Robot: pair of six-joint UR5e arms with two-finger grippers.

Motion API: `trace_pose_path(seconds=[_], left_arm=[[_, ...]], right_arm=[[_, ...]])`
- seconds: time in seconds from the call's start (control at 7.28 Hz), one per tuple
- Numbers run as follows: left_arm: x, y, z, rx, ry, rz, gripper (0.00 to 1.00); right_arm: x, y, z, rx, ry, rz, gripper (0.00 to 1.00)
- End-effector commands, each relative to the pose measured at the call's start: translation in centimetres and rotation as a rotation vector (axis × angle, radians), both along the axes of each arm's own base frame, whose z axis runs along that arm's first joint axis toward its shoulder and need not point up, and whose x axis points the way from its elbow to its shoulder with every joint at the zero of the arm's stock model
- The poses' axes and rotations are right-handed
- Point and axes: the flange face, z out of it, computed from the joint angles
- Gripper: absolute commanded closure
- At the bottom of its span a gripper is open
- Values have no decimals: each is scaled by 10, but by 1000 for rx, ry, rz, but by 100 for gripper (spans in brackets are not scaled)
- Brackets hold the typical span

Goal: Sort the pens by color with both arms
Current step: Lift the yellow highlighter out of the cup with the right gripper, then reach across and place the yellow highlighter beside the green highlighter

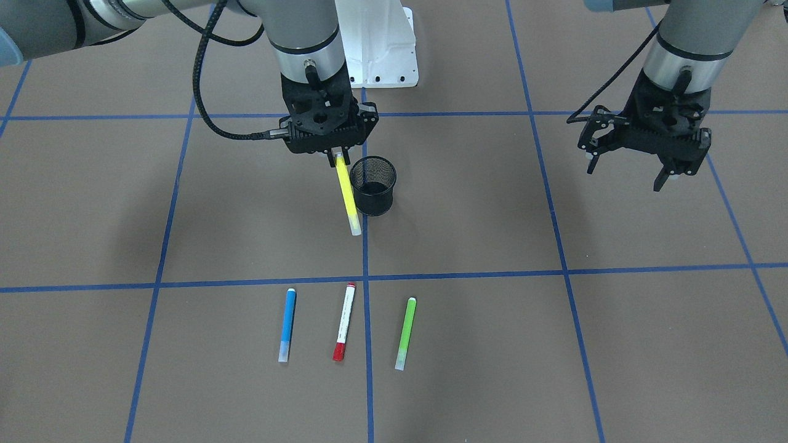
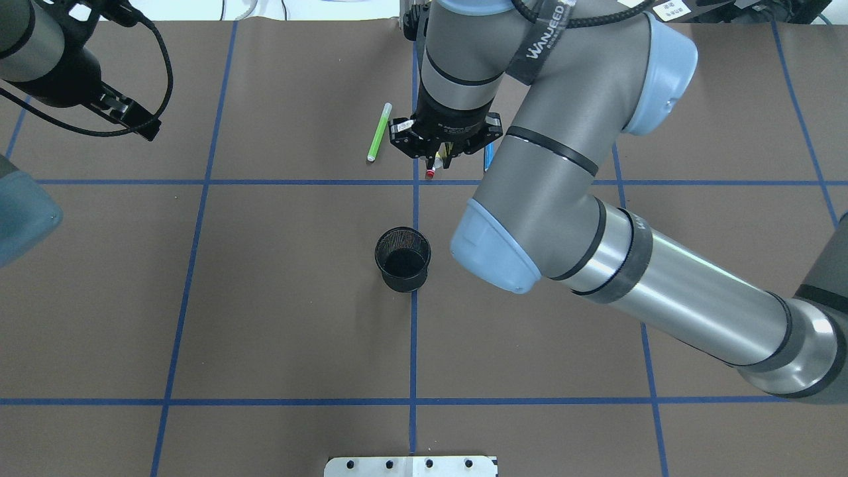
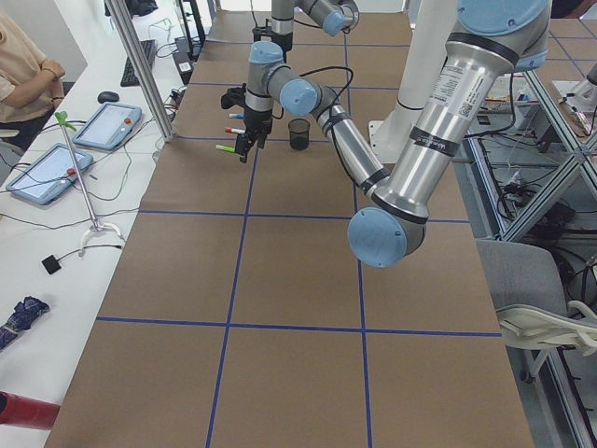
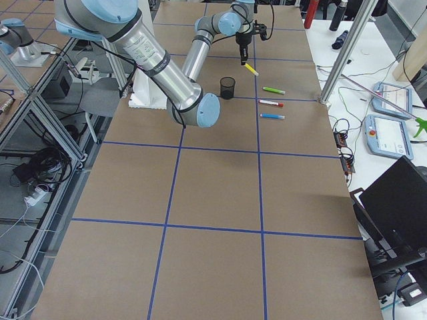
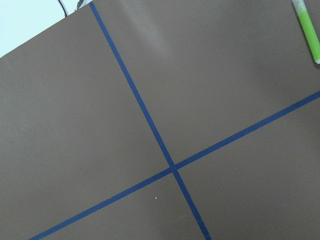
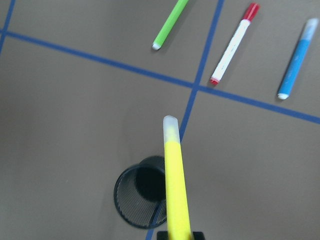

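Right tool (image 1: 337, 152) clenched on one yellow pen (image 1: 346, 197), wrist pointing down beside the single black mesh cup (image 1: 373, 184).
Three more pens lie parallel on the counter (image 1: 492, 215): blue pen (image 1: 287, 325), red-ended white pen (image 1: 345, 321), lime green pen (image 1: 406, 333). Left tool (image 1: 677, 175) hangs released, well apart.

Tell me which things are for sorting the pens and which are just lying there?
For the job: yellow pen, held by the right gripper; blue pen; red-and-white pen; green pen; open left gripper; black mesh cup.
Just there: white pedestal base; tablet.
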Motion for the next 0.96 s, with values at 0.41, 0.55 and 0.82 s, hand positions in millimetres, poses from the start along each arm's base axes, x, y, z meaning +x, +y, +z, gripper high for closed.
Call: trace_pose_path(seconds=[0.41, 0.55, 0.82], left_arm=[[-43, -34, 19, -6, 23, 43, 0], [-74, -53, 36, 0, 24, 74, 0], [-113, -75, 60, 3, 22, 96, 0]], right_arm=[[-139, -79, -29, -27, 44, 384, 100], [-173, -77, -36, 10, 40, 454, 100], [-231, -75, -36, 108, 27, 533, 100]])
